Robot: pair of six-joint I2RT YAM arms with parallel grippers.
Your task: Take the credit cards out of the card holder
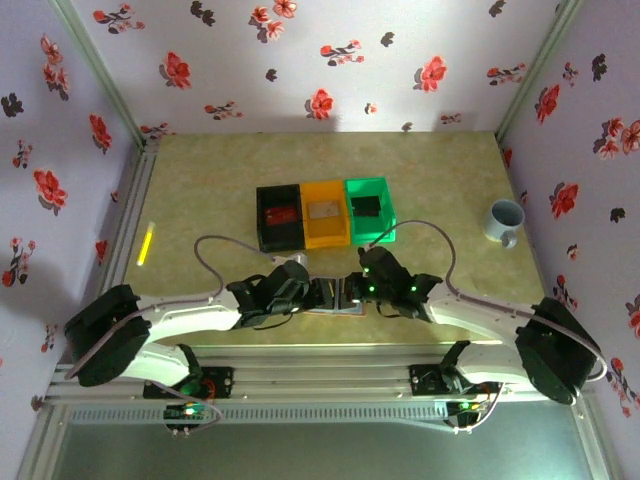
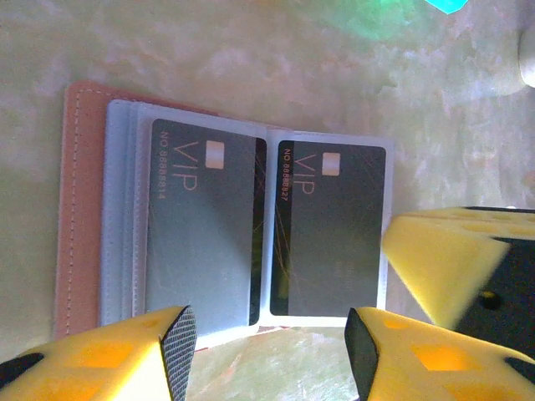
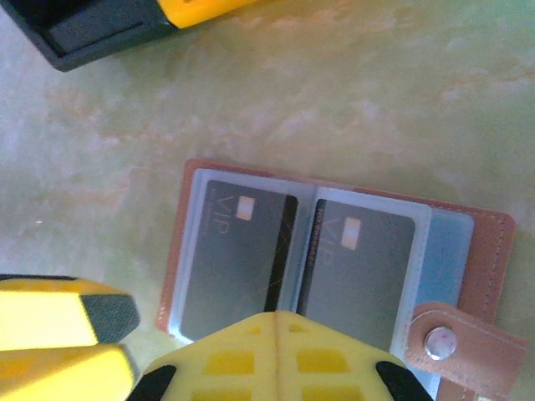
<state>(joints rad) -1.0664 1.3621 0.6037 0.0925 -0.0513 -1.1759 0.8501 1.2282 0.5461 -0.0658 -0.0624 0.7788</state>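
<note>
Left wrist: card holder (image 2: 121, 209) open, flat.

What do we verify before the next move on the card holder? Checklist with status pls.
1. Card holder lying open on the table: ok.
2. Grey VIP cards seated inside, faces visible: ok.
3. Left end effector open at the holder's near edge: ok.
4. Right end effector shut over the holder's edge; pinching a card or not: cannot tell.
5. Snap strap lying off the cards: ok.
</note>
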